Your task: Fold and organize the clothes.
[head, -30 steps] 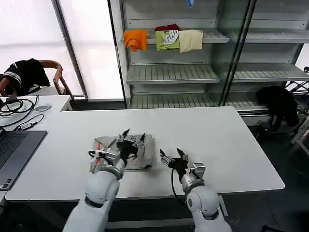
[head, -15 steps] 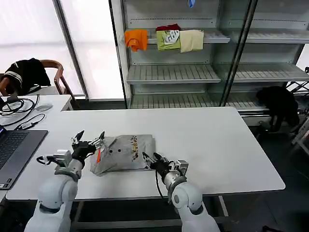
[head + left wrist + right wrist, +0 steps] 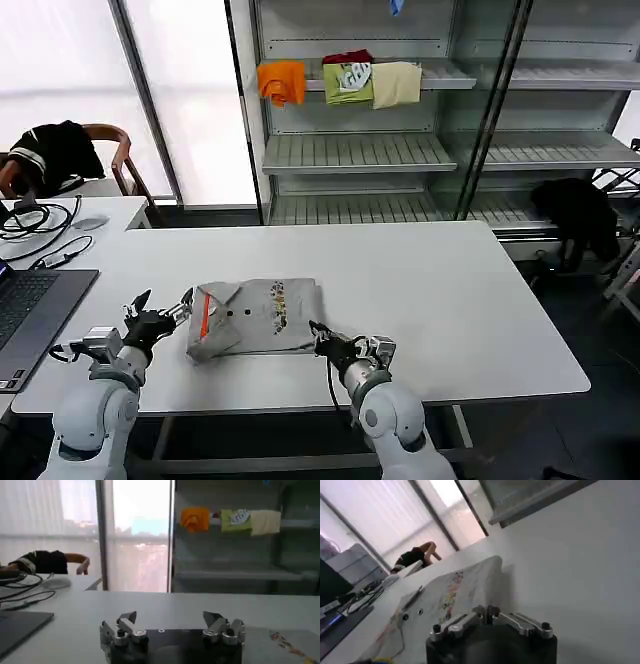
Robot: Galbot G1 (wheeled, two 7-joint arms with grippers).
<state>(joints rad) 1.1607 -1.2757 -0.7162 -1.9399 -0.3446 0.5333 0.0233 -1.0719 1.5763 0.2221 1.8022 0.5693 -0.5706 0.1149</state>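
1. The left gripper [image 3: 158,311] hovers well above the table [image 3: 470,300], just beside the left edge of the T-shirt [image 3: 255,317] and not touching it. Its jaws stand wide apart and hold nothing; the left wrist view shows the two fingers [image 3: 126,623] well separated with bare table between them.

2. The T-shirt lies on the near half of the table, between the two grippers, already folded into a compact rectangle. The orange collar strip [image 3: 205,312] faces the left gripper, and the small coloured print [image 3: 277,301] sits on top. Its lower left corner looks loose and slightly rumpled.

3. By its look, the shirt is light, soft and limp. It will probably sag and unfold if lifted by one point, and it may slide on the smooth tabletop. The safest hold is likely both short ends at once, pinching through all layers at the folded edges.

4. The right gripper [image 3: 332,345] sits at the shirt's lower right corner, close to the cloth; I cannot tell whether it touches. Its jaws are shut, perhaps on the edge of the cloth.
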